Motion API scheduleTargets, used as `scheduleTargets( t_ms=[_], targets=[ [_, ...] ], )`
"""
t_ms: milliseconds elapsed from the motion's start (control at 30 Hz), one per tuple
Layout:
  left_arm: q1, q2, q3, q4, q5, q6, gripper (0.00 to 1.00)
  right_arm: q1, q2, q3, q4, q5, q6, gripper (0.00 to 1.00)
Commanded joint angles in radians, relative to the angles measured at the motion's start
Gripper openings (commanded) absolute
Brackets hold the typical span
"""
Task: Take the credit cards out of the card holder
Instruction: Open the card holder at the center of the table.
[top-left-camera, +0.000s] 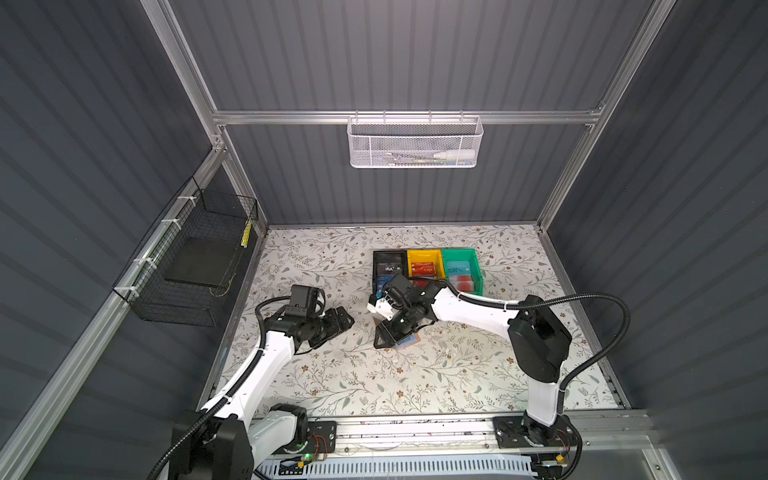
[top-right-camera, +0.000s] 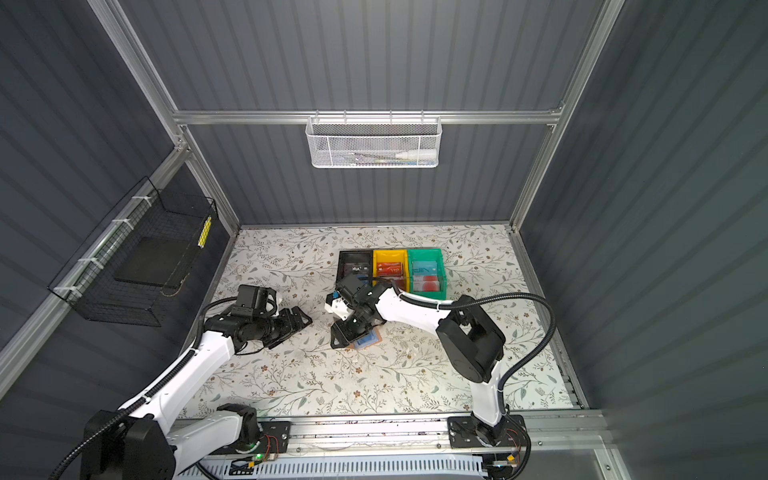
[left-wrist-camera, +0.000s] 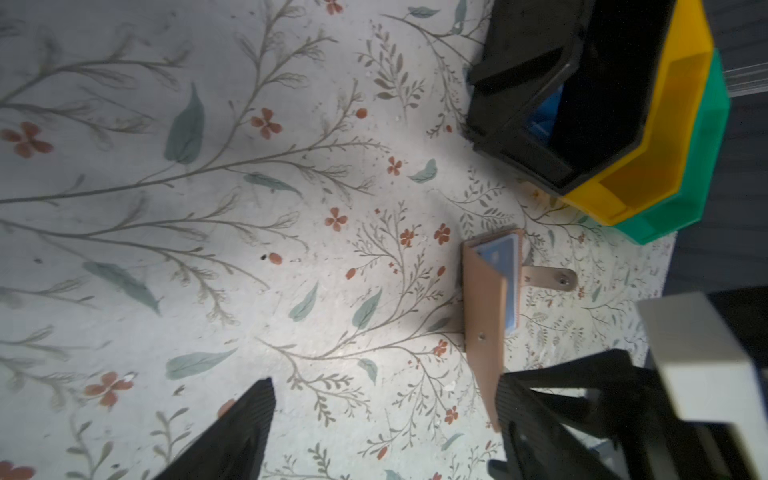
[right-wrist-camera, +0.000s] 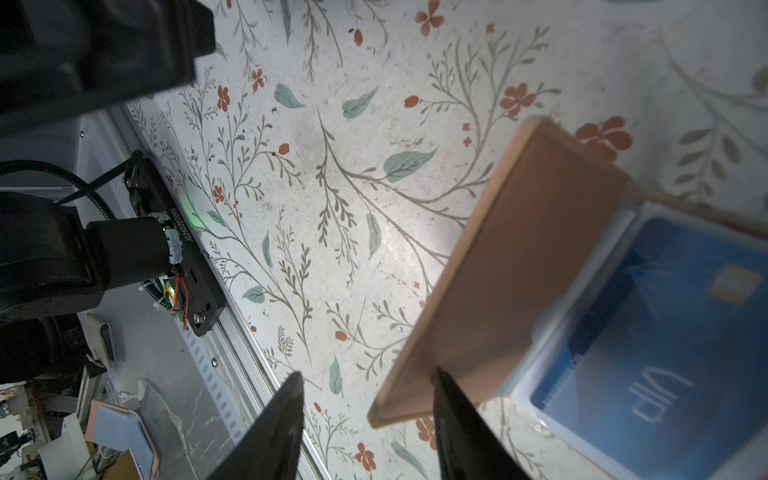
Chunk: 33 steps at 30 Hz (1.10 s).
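Floral-print table (top-left-camera: 457, 374) in a grey-walled cell, with three bins side by side at the back middle: black bin (top-left-camera: 388, 252), yellow bin (top-left-camera: 424, 251), green bin (top-left-camera: 459, 250). The card holder (top-left-camera: 409, 341) lay on the table just in front of the bins, mostly hidden under the right gripper (top-left-camera: 384, 337) in both top views. In the right wrist view the card holder (right-wrist-camera: 519, 270) was open, with its peach cover flap (right-wrist-camera: 540, 216) tilted up. Its clear sleeve (right-wrist-camera: 552, 365) lay flat beside the flap, a blue card (right-wrist-camera: 648, 332) inside, "VIP" and a gold chip readable. The right gripper's jaws stood partway apart, straddling the flap's free edge. One finger (right-wrist-camera: 461, 424) overlapped the flap's inner face, contact unclear. The other finger (right-wrist-camera: 278, 424) was clear of the flap, table showing between, so no pinch. The left gripper (top-left-camera: 343, 326) sat near, left of the card holder and apart from it, jaws wide and holding nothing. The left wrist view showed the card holder (left-wrist-camera: 486, 299) nearly edge-on, flap up, snap tab (left-wrist-camera: 548, 278) flat on the table. Other cards lay in the bins: red card (top-left-camera: 424, 268) in yellow, dark card (top-left-camera: 390, 269) in black, pale cards (top-left-camera: 461, 274) in green.
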Motion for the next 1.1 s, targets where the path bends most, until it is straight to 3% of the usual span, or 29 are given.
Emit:
scheduleTargets(
  t_ms=[0,167,367,533,800,933,1067],
  targets=[
    [0.010,0.015,-0.023,0.095,0.122,-0.038,0.82,-0.010,0.014,-0.024,0.033,-0.075,0.006,0.49],
    [0.015,0.062,-0.025,0.148,0.165,-0.054,0.75,-0.030,0.009,-0.054,0.058,-0.092,0.017,0.43],
    [0.016,0.118,-0.084,0.309,0.243,-0.135,0.53,-0.059,0.001,-0.102,0.107,-0.117,0.045,0.36],
    [0.016,0.138,-0.081,0.345,0.264,-0.155,0.41,-0.070,0.007,-0.122,0.134,-0.134,0.057,0.32],
    [0.015,0.136,-0.101,0.450,0.328,-0.226,0.08,-0.073,0.041,-0.112,0.143,-0.144,0.068,0.20],
    [0.008,0.153,-0.133,0.543,0.354,-0.287,0.01,-0.073,0.054,-0.109,0.146,-0.146,0.076,0.20],
    [-0.014,0.171,-0.146,0.572,0.351,-0.299,0.00,-0.075,0.071,-0.101,0.142,-0.145,0.082,0.19]
  ],
)
